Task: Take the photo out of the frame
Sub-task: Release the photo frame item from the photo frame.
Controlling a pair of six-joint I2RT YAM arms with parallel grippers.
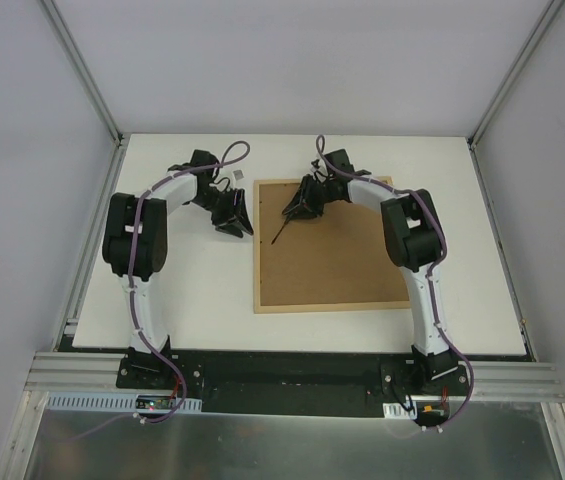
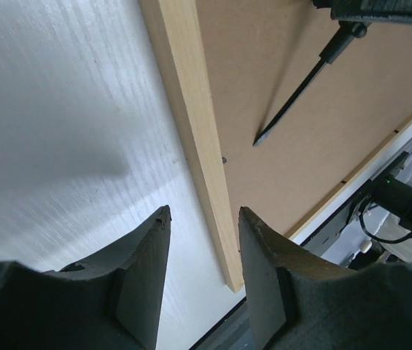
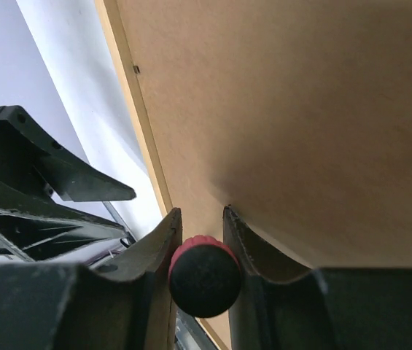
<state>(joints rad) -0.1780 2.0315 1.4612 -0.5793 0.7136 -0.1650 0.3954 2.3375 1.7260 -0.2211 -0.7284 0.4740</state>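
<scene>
The frame (image 1: 332, 255) lies face down on the white table, its brown fibreboard back (image 2: 322, 138) up and its light wood rim (image 2: 198, 146) showing. The photo is hidden. My right gripper (image 3: 202, 211) is shut on the red-and-black handle (image 3: 204, 275) of a screwdriver. The screwdriver's thin black shaft (image 1: 284, 230) slants down to the back board near the middle of the frame's left side. My left gripper (image 1: 237, 222) hovers open just left of the frame, with nothing held. In the left wrist view, its fingers (image 2: 147, 262) straddle the rim from above.
A small grey object (image 1: 237, 177) lies on the table behind the left arm. Aluminium posts and grey walls close in the table's sides and back. A black rail (image 1: 292, 375) runs along the near edge, close to the frame's near side.
</scene>
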